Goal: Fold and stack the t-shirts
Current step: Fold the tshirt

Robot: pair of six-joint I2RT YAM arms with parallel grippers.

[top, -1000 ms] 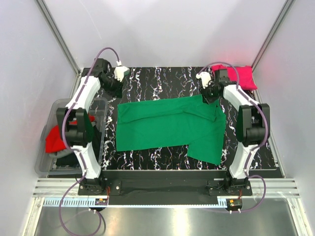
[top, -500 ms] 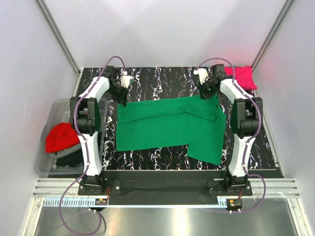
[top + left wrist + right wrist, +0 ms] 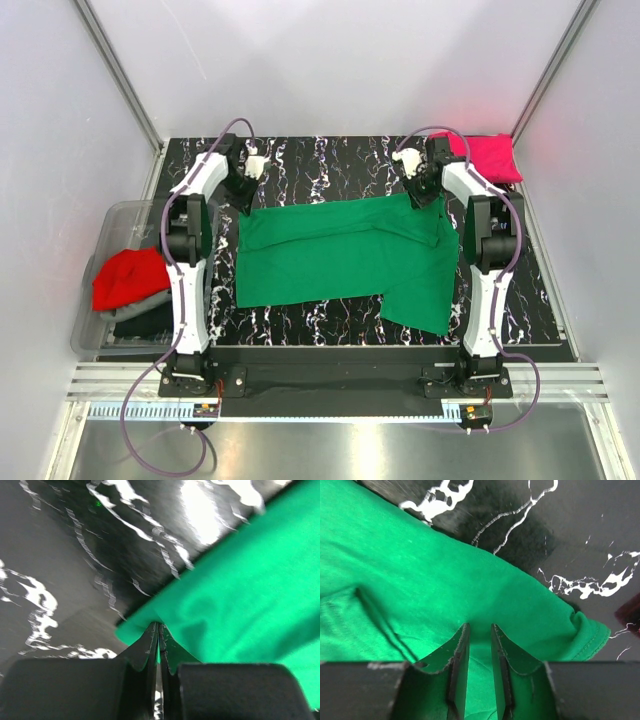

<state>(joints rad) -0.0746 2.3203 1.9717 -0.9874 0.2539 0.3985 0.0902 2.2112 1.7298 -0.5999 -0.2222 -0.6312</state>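
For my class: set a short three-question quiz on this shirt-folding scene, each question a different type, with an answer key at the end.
1. True or false: the left gripper is shut on the edge of the green t-shirt.
2. Where does the magenta-pink shirt lie? A) under the green t-shirt B) at the far right corner of the table C) between the arm bases
3. Fill in: the red shirt lies in the clear ____.

Key: 1 true; 2 B; 3 bin.
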